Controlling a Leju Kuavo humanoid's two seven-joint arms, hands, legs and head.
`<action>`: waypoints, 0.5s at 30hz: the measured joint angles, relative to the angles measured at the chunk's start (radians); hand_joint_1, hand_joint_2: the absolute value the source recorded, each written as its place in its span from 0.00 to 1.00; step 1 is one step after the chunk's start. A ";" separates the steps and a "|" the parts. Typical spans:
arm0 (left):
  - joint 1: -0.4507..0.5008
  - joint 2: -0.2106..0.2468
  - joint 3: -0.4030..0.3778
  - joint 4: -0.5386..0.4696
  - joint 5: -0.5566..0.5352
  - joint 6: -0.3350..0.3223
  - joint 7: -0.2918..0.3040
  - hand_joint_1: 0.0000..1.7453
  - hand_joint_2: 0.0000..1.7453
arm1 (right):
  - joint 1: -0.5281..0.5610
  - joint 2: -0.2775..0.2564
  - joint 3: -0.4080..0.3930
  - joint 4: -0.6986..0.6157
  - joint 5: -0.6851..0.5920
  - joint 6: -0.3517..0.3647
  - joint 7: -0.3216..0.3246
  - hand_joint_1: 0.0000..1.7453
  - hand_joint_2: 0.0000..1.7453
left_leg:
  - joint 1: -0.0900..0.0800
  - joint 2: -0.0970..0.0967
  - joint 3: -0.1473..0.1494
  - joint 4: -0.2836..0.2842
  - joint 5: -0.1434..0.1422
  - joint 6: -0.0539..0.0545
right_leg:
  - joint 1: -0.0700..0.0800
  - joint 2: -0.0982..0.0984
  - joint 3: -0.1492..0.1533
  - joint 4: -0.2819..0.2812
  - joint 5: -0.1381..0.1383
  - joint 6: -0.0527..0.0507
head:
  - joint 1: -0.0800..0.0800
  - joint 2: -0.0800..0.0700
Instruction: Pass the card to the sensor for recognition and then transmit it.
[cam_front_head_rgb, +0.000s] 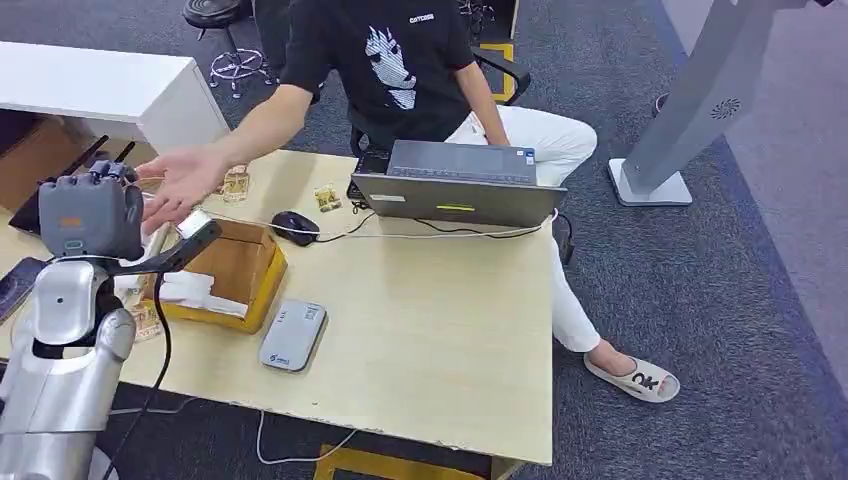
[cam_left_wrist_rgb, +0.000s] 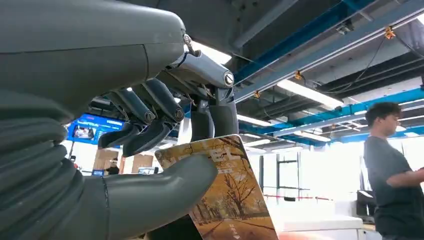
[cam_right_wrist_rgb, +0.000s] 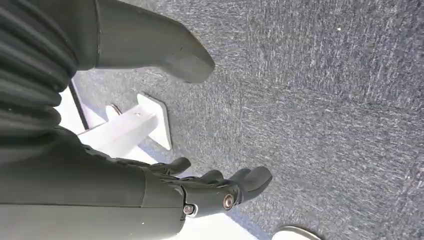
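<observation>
The left robot hand (cam_left_wrist_rgb: 165, 165) pinches the autumn-printed card (cam_left_wrist_rgb: 227, 200) under its thumb (handover step, seemingly), needing release into the person's open palm (cam_front_head_rgb: 185, 180); the right robot hand (cam_right_wrist_rgb: 200, 187) hangs released.

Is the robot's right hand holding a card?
No: in the right wrist view the right hand hangs over grey carpet with nothing in its fingers; the left hand pinches the card.
</observation>
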 joint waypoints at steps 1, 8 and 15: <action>0.000 -0.001 -0.001 0.000 -0.002 0.000 0.000 1.00 1.00 | 0.000 0.000 0.000 0.000 0.003 0.001 0.000 0.00 1.00 | 0.000 0.000 0.000 0.000 0.000 0.000 | 0.000 0.000 0.000 0.000 0.000 0.000 | 0.000 0.000; -0.001 -0.027 -0.027 -0.002 -0.008 0.052 0.003 0.00 1.00 | -0.001 0.000 0.000 0.001 0.015 0.004 0.013 0.00 1.00 | 0.000 0.000 0.000 0.000 0.000 0.000 | 0.000 0.000 0.000 0.000 0.000 0.000 | 0.000 0.000; -0.014 -0.078 -0.068 -0.026 -0.005 0.064 0.006 0.00 1.00 | -0.004 0.000 0.003 0.001 0.017 0.007 0.013 0.00 1.00 | 0.000 0.000 0.000 0.001 0.000 0.001 | 0.000 0.000 0.000 0.000 0.001 0.001 | 0.000 0.000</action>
